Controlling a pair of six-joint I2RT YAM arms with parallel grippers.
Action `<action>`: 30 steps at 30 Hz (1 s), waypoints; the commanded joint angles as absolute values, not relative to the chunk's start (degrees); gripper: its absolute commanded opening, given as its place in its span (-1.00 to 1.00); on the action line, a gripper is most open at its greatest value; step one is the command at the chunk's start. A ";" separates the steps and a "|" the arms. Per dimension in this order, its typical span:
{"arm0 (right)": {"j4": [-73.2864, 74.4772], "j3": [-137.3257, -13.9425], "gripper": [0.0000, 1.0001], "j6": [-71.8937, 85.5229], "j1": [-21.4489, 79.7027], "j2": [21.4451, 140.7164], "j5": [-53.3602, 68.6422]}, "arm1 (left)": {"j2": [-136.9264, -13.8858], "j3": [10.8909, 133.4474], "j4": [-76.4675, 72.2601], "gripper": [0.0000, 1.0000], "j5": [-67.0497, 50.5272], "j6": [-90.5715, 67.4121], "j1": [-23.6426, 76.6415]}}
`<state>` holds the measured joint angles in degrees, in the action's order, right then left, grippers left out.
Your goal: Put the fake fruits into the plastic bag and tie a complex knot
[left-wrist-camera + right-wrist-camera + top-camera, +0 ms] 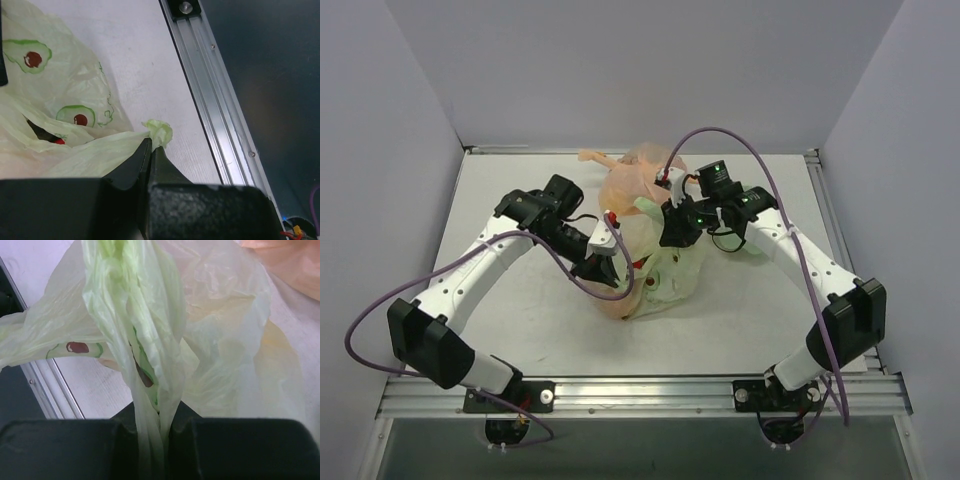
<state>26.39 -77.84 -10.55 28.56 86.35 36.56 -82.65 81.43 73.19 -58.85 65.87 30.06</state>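
Observation:
The pale green plastic bag (668,278) with avocado prints stands in the middle of the table between both arms. My left gripper (151,145) is shut on a twisted strip of the bag's handle, and a small tuft (160,131) pokes out past the fingertips. My right gripper (152,412) is shut on the other bunched handle (135,330), which rises straight up from the jaws. In the top view the left gripper (603,268) is at the bag's left side and the right gripper (675,232) is above its top. Through the bag's opening I see a bit of a red fruit (59,141); the other fruits are hidden.
A peach-orange translucent bag (632,178) lies right behind the green one, touching it. The aluminium rail (215,100) of the table's near edge shows in my left wrist view. Purple cables (760,160) loop over both arms.

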 commanded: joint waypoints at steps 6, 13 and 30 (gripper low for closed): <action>27.68 -83.32 -1.00 -16.34 31.29 90.53 44.03 | -80.51 83.16 47.86 -1.00 -65.66 35.20 28.13; 27.77 -81.92 -1.00 -22.41 33.40 88.25 48.78 | -74.09 68.92 6.44 -1.00 -58.63 1.60 25.93; 28.39 -82.18 -0.39 -22.86 36.30 87.01 49.31 | -78.22 68.64 -0.53 -1.00 -56.25 -6.68 25.40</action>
<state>27.62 -80.73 -23.20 35.88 89.12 47.88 -78.11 68.79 2.48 -55.92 -5.89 24.88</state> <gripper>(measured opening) 0.288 0.035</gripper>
